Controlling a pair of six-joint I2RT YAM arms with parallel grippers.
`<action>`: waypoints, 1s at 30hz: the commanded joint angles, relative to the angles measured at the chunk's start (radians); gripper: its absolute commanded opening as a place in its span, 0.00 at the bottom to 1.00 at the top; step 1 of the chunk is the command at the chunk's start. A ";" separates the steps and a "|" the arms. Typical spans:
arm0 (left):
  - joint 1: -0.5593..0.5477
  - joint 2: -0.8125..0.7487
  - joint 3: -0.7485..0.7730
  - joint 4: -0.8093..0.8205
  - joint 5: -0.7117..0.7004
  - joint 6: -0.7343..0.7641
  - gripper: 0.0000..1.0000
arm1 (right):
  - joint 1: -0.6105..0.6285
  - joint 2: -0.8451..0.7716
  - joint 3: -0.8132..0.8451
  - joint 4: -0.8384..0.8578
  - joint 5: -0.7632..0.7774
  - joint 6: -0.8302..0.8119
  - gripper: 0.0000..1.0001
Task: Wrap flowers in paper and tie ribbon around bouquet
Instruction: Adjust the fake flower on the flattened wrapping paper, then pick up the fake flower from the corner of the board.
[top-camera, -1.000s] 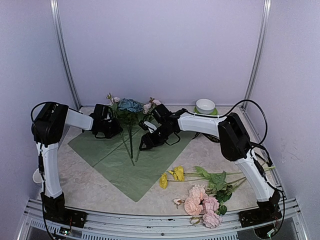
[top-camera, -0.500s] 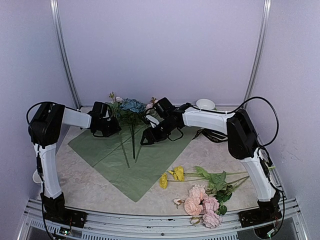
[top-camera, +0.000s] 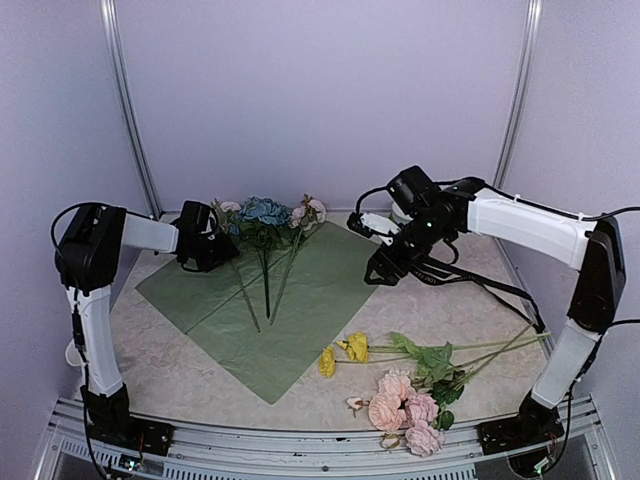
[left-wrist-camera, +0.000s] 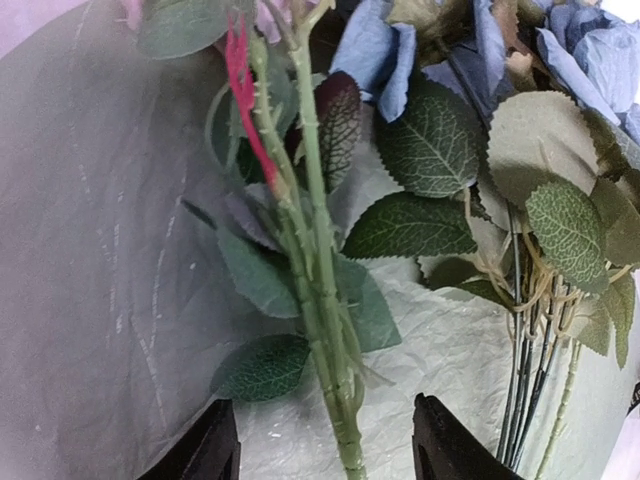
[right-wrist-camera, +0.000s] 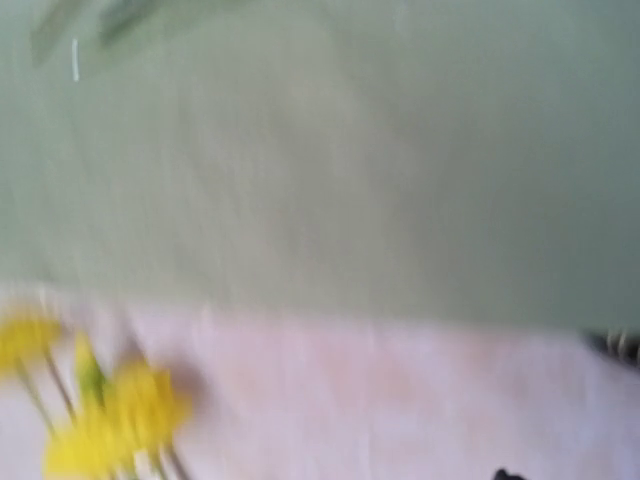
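Note:
The flowers (top-camera: 265, 213), pale pink roses around a blue hydrangea, lie at the back on the sage green paper (top-camera: 300, 320), stems pointing toward me. My left gripper (top-camera: 224, 256) sits at their left side. In the left wrist view it (left-wrist-camera: 325, 445) is open, and a thorny green rose stem (left-wrist-camera: 318, 300) runs between the jaws without touching either fingertip (left-wrist-camera: 212, 445). Blue hydrangea petals (left-wrist-camera: 580, 55) show at the upper right. My right gripper (top-camera: 381, 272) hangs above the paper's right corner with nothing in it. Its wrist view is blurred, showing green paper (right-wrist-camera: 320, 150), the pale table top and yellow blooms (right-wrist-camera: 100, 425).
More loose flowers lie at the front right: yellow blooms (top-camera: 345, 352) and pink roses (top-camera: 405, 410) on leafy stems. A black floppy coil (top-camera: 428, 274), probably the ribbon, lies under the right arm. Metal frame posts stand at the back corners.
My left gripper has opened and let go of the rose stem. The right arm has swung up and to the right, away from the bunch, whose stems now lie on the paper.

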 joint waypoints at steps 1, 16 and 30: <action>0.002 -0.073 0.011 -0.060 -0.045 0.031 0.61 | 0.005 -0.101 -0.191 -0.077 0.050 -0.264 0.73; -0.101 -0.409 -0.112 -0.083 -0.084 0.137 0.77 | 0.147 0.088 -0.288 -0.035 0.074 -0.380 0.80; -0.133 -0.568 -0.174 -0.066 -0.115 0.153 0.77 | 0.186 0.056 -0.298 0.052 0.229 -0.402 0.00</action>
